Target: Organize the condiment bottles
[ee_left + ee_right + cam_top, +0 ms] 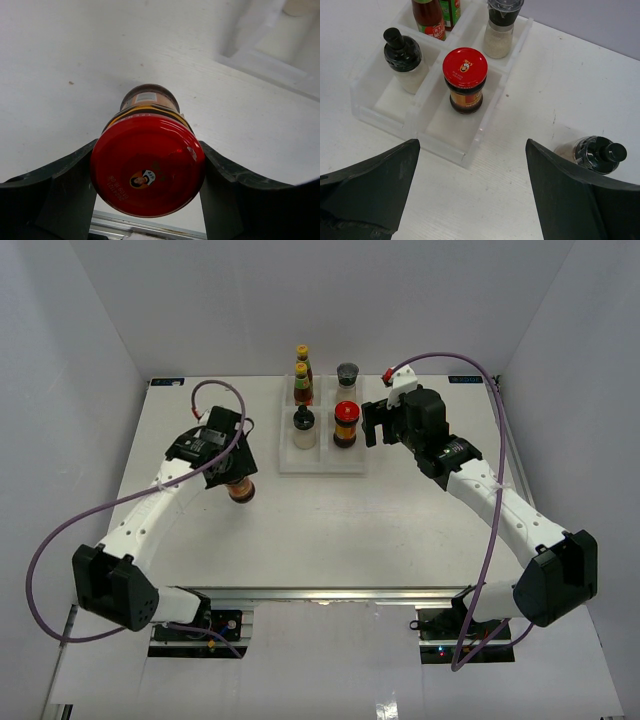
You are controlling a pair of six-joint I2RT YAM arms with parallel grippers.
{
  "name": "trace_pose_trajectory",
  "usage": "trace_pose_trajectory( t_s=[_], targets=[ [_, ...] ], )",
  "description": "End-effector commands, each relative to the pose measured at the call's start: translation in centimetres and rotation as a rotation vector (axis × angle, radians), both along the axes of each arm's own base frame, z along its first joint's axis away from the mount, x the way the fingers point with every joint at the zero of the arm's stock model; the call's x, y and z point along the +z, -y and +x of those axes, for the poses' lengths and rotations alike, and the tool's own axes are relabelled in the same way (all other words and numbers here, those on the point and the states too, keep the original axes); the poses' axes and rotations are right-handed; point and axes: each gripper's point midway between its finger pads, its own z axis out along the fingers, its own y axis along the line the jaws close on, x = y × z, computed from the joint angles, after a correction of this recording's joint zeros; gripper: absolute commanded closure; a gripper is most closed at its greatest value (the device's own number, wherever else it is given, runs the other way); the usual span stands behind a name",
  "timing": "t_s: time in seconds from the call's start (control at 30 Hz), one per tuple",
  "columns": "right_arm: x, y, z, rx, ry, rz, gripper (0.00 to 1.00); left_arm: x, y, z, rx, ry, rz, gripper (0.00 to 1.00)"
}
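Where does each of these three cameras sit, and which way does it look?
Top external: above and behind, looking down on left arm, right arm and white tray.
Left wrist: on left arm, looking along left tool at the held amber jar.
Right wrist: on right arm, looking past open right tool down at the tray.
Shared: top and right-wrist views both show the tray's red-lidded jar.

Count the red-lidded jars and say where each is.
2. One red-lidded jar stands in the near-right compartment of the white tray; the other jar is held in the left gripper, off the tray. None appears hidden.
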Motion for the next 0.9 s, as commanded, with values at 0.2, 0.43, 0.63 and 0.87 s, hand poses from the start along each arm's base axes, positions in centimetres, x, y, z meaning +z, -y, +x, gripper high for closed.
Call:
trace_pose_trajectory(
  t_s=[0.2, 0.43, 0.63, 0.87],
  targets=[
    [2.6, 2.8, 0.9, -0.128, 0.080, 0.010, 0.07, 7.3, 11.7, 5.8, -0.310, 0.203, 0.008, 1.00],
    [3.6, 6.9, 0.8, -0.299, 0.100, 0.043, 0.07, 10.5, 18.0, 9.9, -0.439, 0.289, -0.049, 1.00],
    [3.2, 11.7, 1.5, -0.400, 0.073, 0.128, 0.07, 10.9, 21.5, 12.5, -0.514, 0.321, -0.061, 1.00],
    [3.9, 13.4, 1.7, -0.418, 0.088, 0.159, 0.07, 9.4, 25.1, 14.6, -0.585, 0.336, -0.109, 1.00]
  ],
)
